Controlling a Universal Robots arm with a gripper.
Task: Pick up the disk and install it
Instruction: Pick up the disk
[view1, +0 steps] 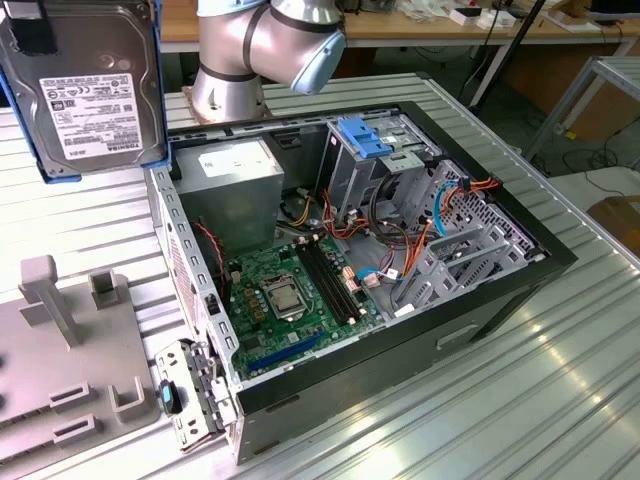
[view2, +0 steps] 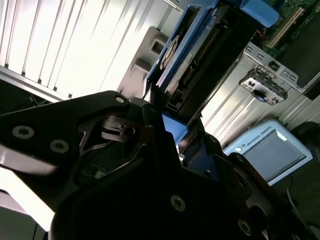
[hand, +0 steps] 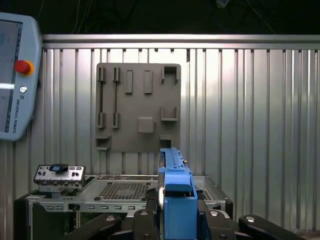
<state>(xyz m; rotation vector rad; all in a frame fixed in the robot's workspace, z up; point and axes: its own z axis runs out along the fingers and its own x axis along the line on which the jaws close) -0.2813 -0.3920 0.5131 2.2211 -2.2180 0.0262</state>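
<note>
your gripper (hand: 175, 219) grips the disk (view1: 85, 90) between closed fingers, raised beside the open computer case (view1: 500, 300).

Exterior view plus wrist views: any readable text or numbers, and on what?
White label on the disk: "TOSHIBA", other print too small to read.
White label on the power supply: washed out, unreadable.
Lettering beside the screen of the teach pendant: too small to read reliably.
</note>
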